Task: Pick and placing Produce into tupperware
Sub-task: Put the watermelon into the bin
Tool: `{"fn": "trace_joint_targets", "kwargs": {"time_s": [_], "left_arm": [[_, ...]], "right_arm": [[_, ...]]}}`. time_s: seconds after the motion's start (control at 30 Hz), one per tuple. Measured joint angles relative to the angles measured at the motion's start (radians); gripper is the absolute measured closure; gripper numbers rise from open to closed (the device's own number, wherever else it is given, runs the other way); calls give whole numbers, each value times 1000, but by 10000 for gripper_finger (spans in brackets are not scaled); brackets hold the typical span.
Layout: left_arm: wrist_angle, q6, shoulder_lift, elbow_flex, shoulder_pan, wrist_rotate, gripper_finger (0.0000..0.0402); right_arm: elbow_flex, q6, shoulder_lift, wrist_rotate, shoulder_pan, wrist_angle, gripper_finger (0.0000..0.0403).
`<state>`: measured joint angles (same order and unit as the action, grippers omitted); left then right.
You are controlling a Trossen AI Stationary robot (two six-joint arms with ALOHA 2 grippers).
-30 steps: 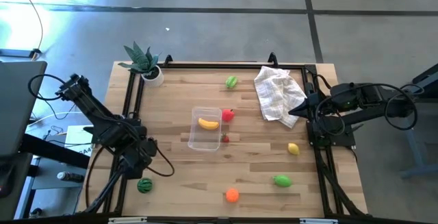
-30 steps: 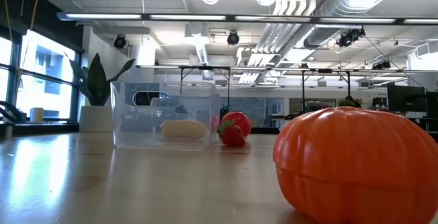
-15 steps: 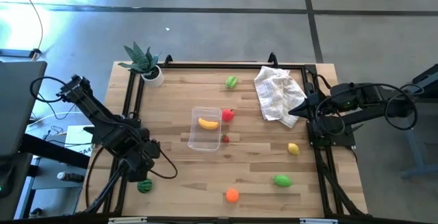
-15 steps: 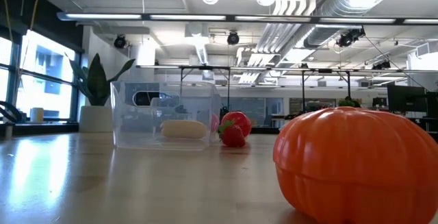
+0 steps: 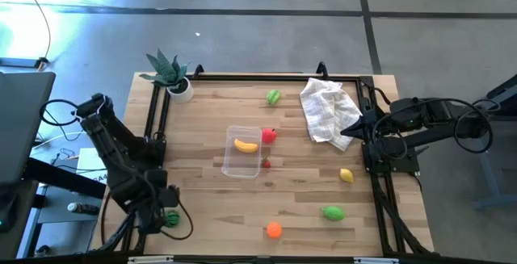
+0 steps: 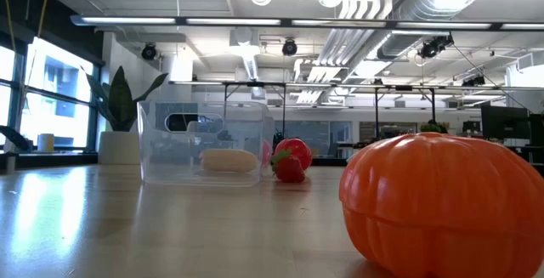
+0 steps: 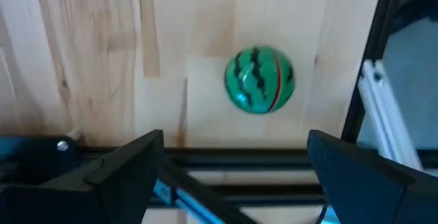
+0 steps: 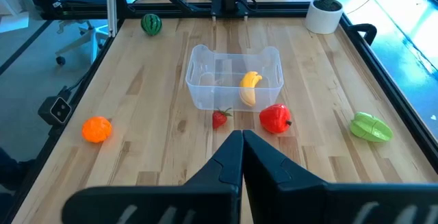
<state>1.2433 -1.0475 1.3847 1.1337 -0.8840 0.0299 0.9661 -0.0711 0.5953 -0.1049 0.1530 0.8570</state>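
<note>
a potted green plant (image 5: 169,74) stands at the far left corner of the wooden table (image 5: 210,127). a crumpled white cloth (image 5: 327,112) lies near the far right corner, beside the black frame (image 5: 258,77) edging the table.

A grey polished concrete floor (image 5: 258,22) surrounds the light wooden plank counter (image 5: 218,111); beyond the counter, silver ceiling ducts (image 6: 374,14) and bright windows (image 6: 51,82).

My dark jaws frame a green watermelon (image 7: 259,81) with dark stripes and a red seam; yellow banana (image 5: 245,144) in clear tupperware (image 5: 241,165); orange (image 5: 274,230) orange; pale wood tabletop (image 5: 210,111).
</note>
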Motion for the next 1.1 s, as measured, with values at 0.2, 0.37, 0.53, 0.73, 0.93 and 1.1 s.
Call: {"fn": "trace_joint_targets", "kwargs": {"time_s": [0.2,0.37,0.53,0.73,0.93,1.1], "left_arm": [[-33,-63,47,0,-57,-36,59],[-46,-79,94,0,-61,-35,70],[-101,-64,121,-11,-59,-38,78],[-251,-91,124,-111,-59,-31,89],[-352,-110,124,-164,-59,-25,102],[-396,-113,124,-191,-59,-18,105]], "right_arm": [[0,0,0,0,0,0,402],[0,0,0,0,0,0,402],[0,0,0,0,0,0,402],[0,0,0,0,0,0,402],[0,0,0,0,0,0,402],[0,0,0,0,0,0,402]]}}
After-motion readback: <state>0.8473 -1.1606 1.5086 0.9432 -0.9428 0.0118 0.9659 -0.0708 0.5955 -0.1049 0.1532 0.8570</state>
